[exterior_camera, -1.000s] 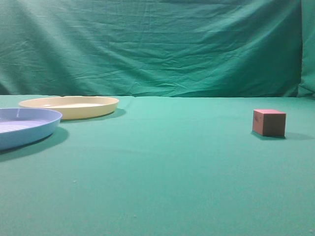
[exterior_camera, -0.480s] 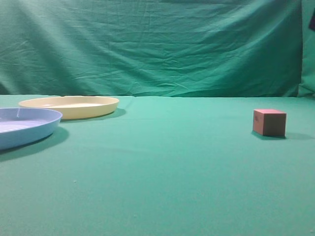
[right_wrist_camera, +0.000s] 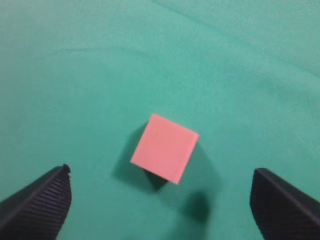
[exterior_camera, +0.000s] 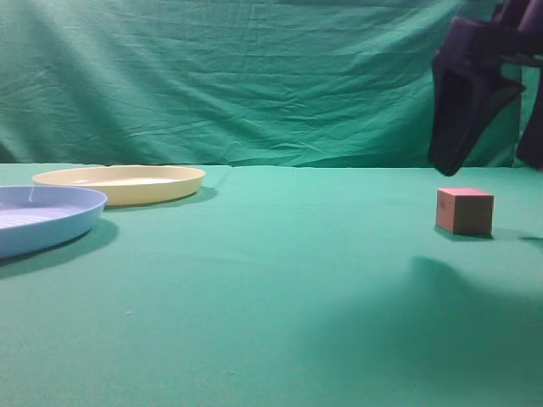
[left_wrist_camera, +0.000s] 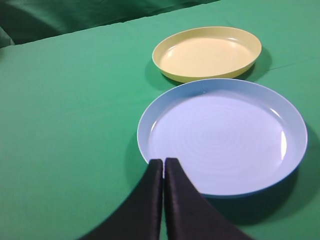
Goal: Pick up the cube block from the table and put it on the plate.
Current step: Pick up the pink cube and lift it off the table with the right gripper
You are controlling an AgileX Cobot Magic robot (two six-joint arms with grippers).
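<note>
The right hand (right_wrist_camera: 160, 200) hangs spread wide above the cube (right_wrist_camera: 164, 148) near the counter's (exterior_camera: 254, 288) right edge, ready to straddle it (left hand (left_wrist_camera: 163, 167) together, idle by the plates).

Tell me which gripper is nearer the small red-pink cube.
Right. The right gripper hangs open above the small red-pink cube; the left gripper, shut, sits at the light blue plate.
</note>
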